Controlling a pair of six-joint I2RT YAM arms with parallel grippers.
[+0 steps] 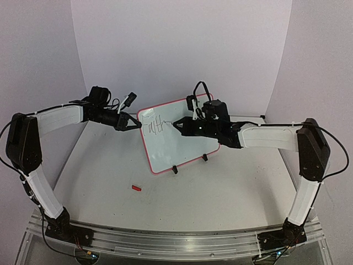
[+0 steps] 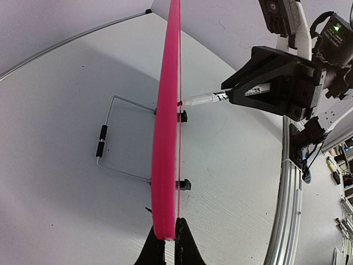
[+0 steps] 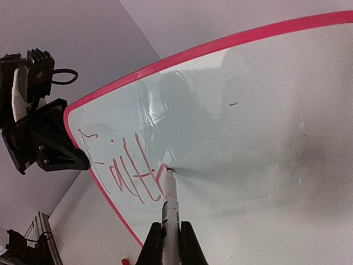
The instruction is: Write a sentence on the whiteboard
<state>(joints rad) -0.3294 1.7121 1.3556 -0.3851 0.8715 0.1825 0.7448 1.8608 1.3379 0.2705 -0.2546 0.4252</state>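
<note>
While left tool (image 2: 166, 245) clamps whiteboard (image 1: 179, 152) and right tool (image 3: 171, 243) a marker (image 3: 170, 201), pale grey tabletop (image 1: 105, 171) between lilac walls (image 1: 182, 44).

2 arms (image 1: 55, 118): white links (image 1: 270, 137), black joints (image 1: 23, 143), black bases (image 1: 58, 226), thin looping black cables (image 3: 66, 70)

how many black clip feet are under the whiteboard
2, both on the whiteboard's bottom edge: one clip foot near its left corner, the other further right. None looks hidden.

The whiteboard (image 1: 172, 150) stands on the table (image 1: 231, 190), a cap (image 1: 136, 188) lying before it.
</note>
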